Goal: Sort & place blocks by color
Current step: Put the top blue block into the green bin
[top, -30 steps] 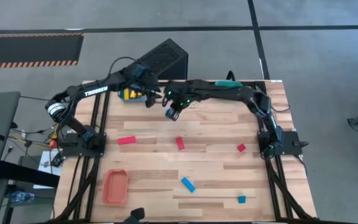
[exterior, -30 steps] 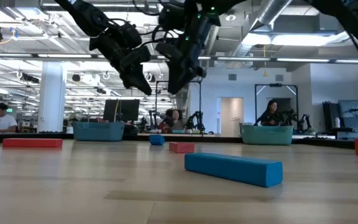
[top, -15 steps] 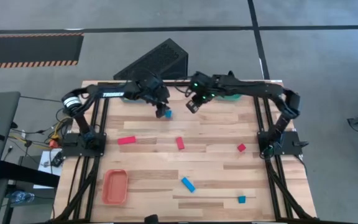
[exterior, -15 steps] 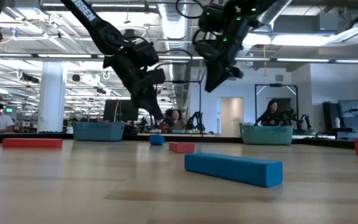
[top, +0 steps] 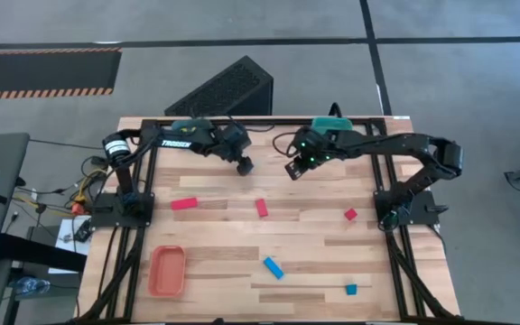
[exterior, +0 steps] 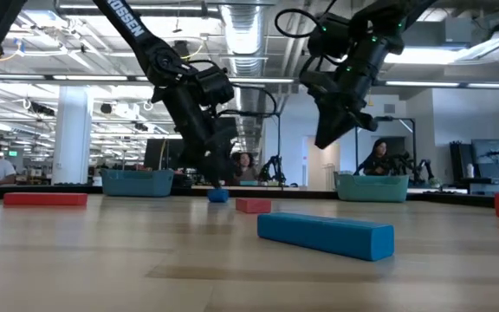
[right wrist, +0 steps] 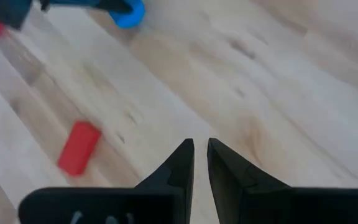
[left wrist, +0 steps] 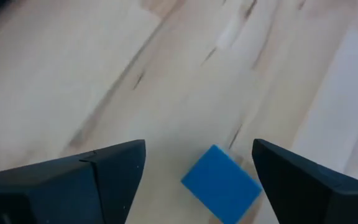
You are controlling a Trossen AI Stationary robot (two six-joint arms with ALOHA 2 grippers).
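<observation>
**Blocks on the wooden table, both arms at the far edge**

Left gripper (top: pixel 243 166): positioned low over the far middle of the table (top: pixel 314 253), fingers spread wide and released. A small blue cube (left wrist: pixel 221 183) is seen between the two fingers in the left wrist view, lying on the wood, gripped by neither. In the low view the same gripper (exterior: pixel 217 178) is held just above this blue cube (exterior: pixel 218 195).

Right gripper (top: pixel 292 169): held raised above the table just to the right of the left gripper, fingers drawn nearly together with a thin gap, nothing between them. In the low view it (exterior: pixel 327 137) is seen well clear of the surface.

Blocks, listed outward from the grippers:
- Red bar (top: pixel 261 208), near the table centre, laid roughly lengthwise front to back.
- Red bar (top: pixel 184 204), to the left of centre, laid crosswise.
- Red cube (top: pixel 350 214), towards the right side.
- Blue bar (top: pixel 273 267), in the near half, set at a slant; it is the closest block in the low view (exterior: pixel 326 236).
- Blue cube (top: pixel 351 289), near the front edge, right of centre.

Trays: an orange tray (top: pixel 167 271) is placed at the near left; a teal tray (top: pixel 330 124) is partly covered by the right arm at the far edge.
</observation>
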